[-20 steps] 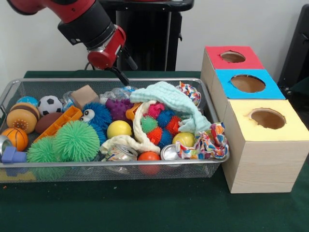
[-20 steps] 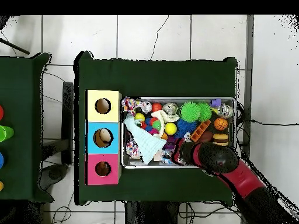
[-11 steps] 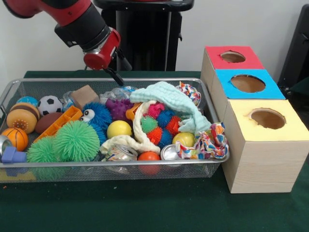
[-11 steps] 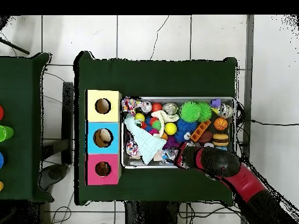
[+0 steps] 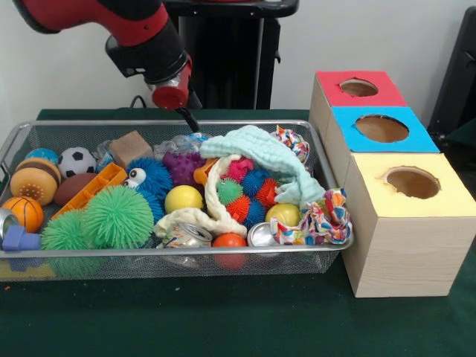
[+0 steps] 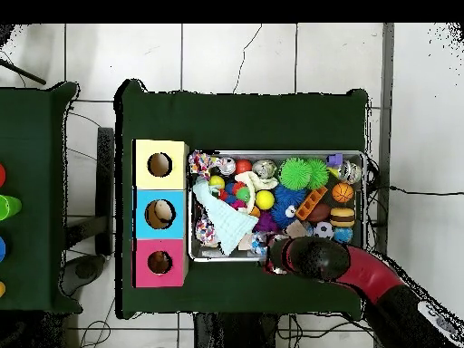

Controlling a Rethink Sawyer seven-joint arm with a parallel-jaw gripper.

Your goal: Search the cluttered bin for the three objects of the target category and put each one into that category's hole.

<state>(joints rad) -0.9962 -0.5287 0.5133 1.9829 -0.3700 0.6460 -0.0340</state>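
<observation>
We see wire-mesh bin on green desk, full of spiky rubber balls, cloth, cans | wood boxes w/ round holes just right of bin | tool above bin's rear rim; opening can't be told.

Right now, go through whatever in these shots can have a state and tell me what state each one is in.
gripper: above the bin's back rim, holding nothing visible
wire mesh bin: full of toys
mint cloth: crumpled, draped over the toys
red box hole: open
blue box hole: open
yellow box hole: open
</observation>
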